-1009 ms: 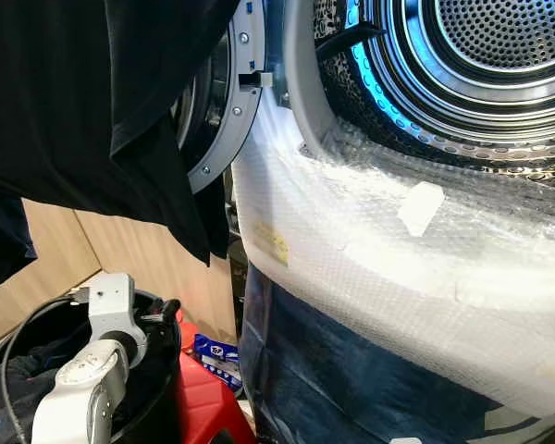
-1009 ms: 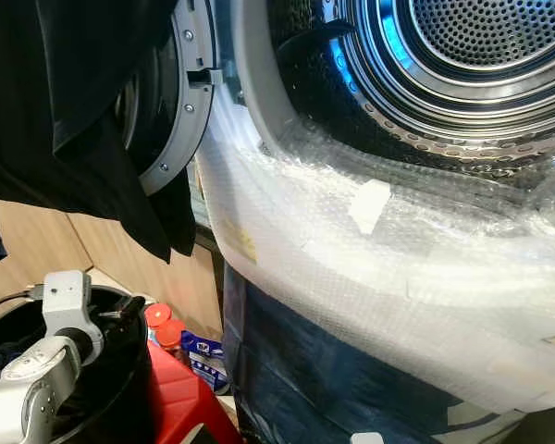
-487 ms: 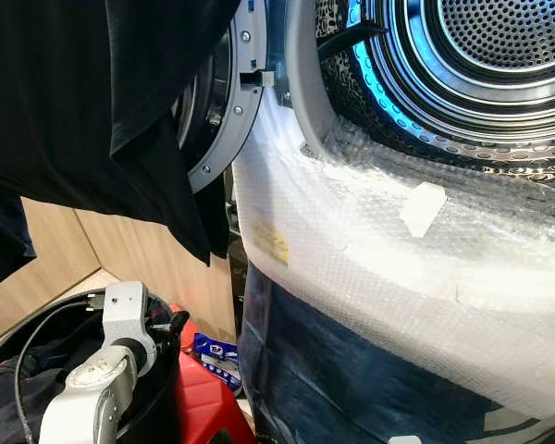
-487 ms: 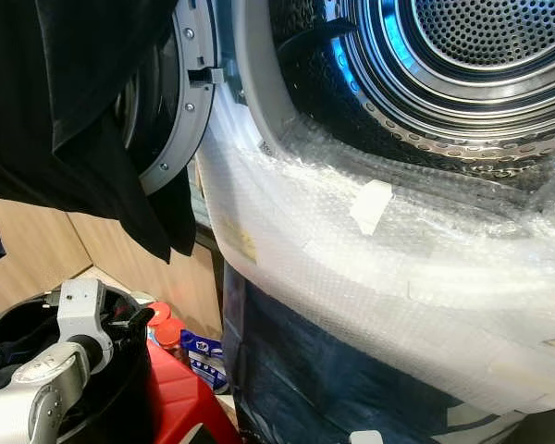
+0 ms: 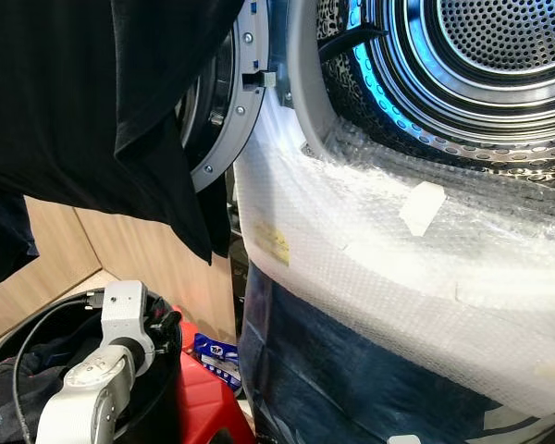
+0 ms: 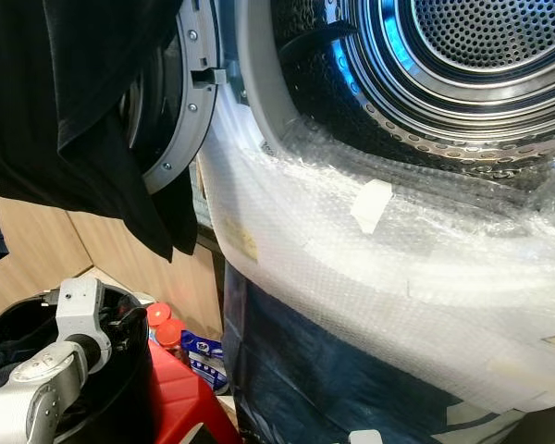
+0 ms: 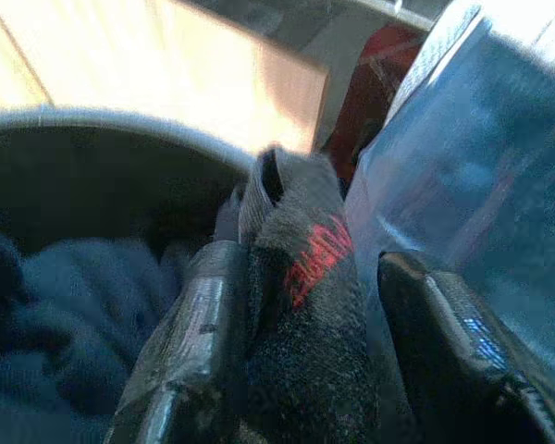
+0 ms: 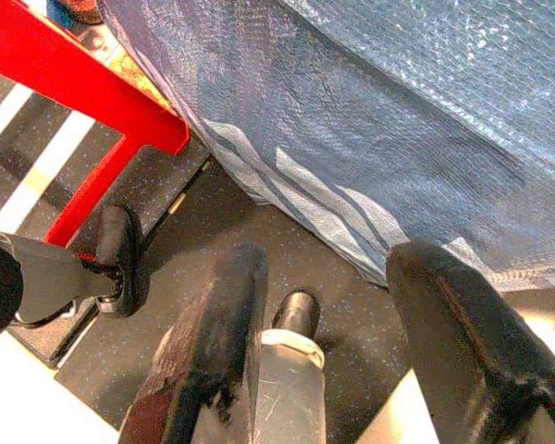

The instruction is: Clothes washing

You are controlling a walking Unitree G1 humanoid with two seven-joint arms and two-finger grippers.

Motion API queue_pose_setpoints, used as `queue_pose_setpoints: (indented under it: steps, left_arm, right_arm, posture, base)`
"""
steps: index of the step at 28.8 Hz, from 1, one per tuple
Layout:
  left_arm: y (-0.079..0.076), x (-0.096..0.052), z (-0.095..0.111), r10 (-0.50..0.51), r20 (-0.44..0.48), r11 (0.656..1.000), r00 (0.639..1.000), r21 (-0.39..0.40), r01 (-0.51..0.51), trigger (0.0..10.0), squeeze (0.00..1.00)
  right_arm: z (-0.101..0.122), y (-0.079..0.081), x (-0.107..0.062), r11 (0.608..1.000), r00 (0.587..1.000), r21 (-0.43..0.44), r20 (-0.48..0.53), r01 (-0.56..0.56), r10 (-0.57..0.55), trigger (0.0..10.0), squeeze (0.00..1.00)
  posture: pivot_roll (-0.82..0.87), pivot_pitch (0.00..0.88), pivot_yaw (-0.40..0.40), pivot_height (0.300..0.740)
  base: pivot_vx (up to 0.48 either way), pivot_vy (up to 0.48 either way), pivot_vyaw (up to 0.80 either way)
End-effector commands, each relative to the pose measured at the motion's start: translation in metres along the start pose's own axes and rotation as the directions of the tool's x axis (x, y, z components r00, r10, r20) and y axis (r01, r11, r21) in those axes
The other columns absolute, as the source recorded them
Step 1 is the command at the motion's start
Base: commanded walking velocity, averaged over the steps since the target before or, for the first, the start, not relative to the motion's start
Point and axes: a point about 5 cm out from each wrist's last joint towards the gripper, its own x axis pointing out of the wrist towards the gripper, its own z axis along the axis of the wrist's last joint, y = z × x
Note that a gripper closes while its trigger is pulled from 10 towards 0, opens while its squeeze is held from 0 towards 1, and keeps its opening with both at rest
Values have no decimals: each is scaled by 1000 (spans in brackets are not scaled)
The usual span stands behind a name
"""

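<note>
We see the left tool [image 7: 301, 370] low at our left side, inside the rim of a black laundry basket [image 5: 171, 370]. Its two black fingers [image 7: 194, 342] stand open around a dark grey garment [image 7: 305, 305] with red lettering, still resting among the darker clothes [image 7: 65, 305] heaped in the basket. The washing machine drum [image 5: 481, 65] stands open above and to the right of this tool, its lower front wrapped in bubble wrap [image 5: 398, 250]. The opened door [image 5: 217, 120] hangs at the left of the opening, partly covered by a black cloth [image 5: 83, 120] draped from above.

The coming move, we judge, turns on this relation: the garment must travel up and rightward, over the wrapped sill and into the drum, and the left arm is the nearer. The garment's long axis runs roughly along the fingers.

The right tool [image 8: 328, 361] hangs idle, fingers spread wide and holding nothing, above the dark floor [image 8: 259, 240] beside a red stool [image 8: 83, 83].
</note>
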Motion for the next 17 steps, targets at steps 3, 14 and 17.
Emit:
queue_pose_setpoints:
  steps: [3, 14, 17]
  left_arm:
    - [7, -2, -2, 38, -18, 999, 999, 1, -38, 0, 0]
    - [13, -4, 8, 69, 26, 998, 997, 11, -69, 0, 0]
    - [12, -4, 9, 58, 23, 997, 998, 57, -60, 0, 0]
  right_arm:
    - [4, 1, 1, 1000, 1000, -3, 7, -6, 6, 10000, 0]
    - [5, 2, 1, 1000, 1000, -7, 9, -8, 8, 10000, 0]
    - [5, 2, 1, 1000, 1000, -7, 9, -8, 8, 10000, 0]
  posture:
    - [92, 0, -22, 740]
    - [98, 0, -28, 740]
    - [97, 0, -27, 740]
  base:
    - [0, 0, 0]
    - [0, 0, 0]
    - [0, 0, 0]
